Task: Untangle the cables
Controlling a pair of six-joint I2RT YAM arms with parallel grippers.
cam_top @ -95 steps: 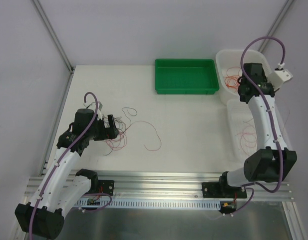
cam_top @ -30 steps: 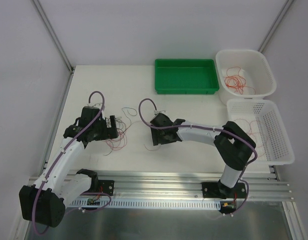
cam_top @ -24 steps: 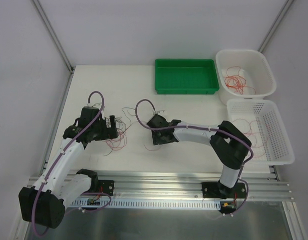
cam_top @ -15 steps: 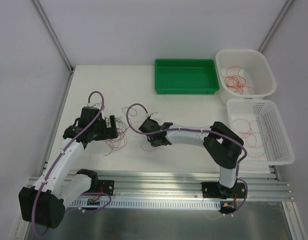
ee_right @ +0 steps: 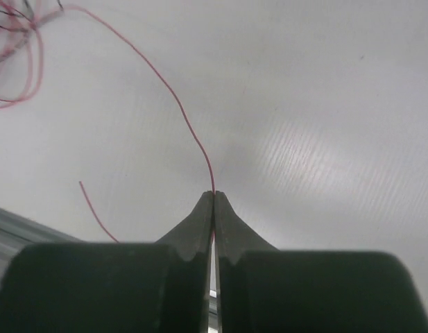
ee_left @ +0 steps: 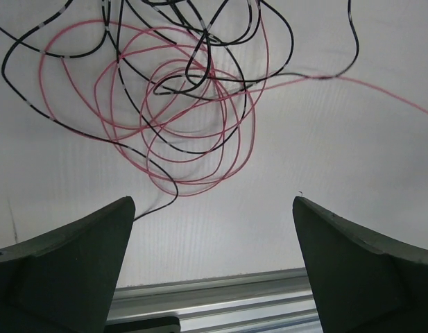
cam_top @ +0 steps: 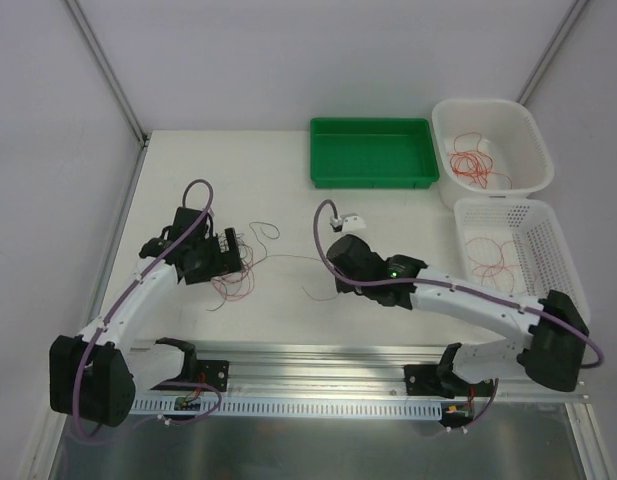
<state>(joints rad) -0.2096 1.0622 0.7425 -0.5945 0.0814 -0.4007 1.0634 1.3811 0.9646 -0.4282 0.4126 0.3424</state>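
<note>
A tangle of thin red and black cables (cam_top: 236, 272) lies on the white table at the left; it shows close up in the left wrist view (ee_left: 179, 104). My left gripper (cam_top: 224, 258) hovers at the tangle's left edge, open and empty, its fingers (ee_left: 68, 270) wide apart. My right gripper (cam_top: 340, 282) is shut on one red cable (ee_right: 173, 97) that runs from its tips (ee_right: 214, 195) back toward the tangle. The cable's free end (cam_top: 315, 293) curls just left of the gripper.
A green tray (cam_top: 372, 153) stands at the back centre. A white tub (cam_top: 533, 140) with red cables is at the back right, and a white basket (cam_top: 568, 270) with more red cables is in front of it. An aluminium rail (cam_top: 318, 360) runs along the near edge.
My right arm swung from the white tub to the table centre, reached left to the loose red cable, shut on it, and has pulled back right. My left gripper stayed at the tangle.
</note>
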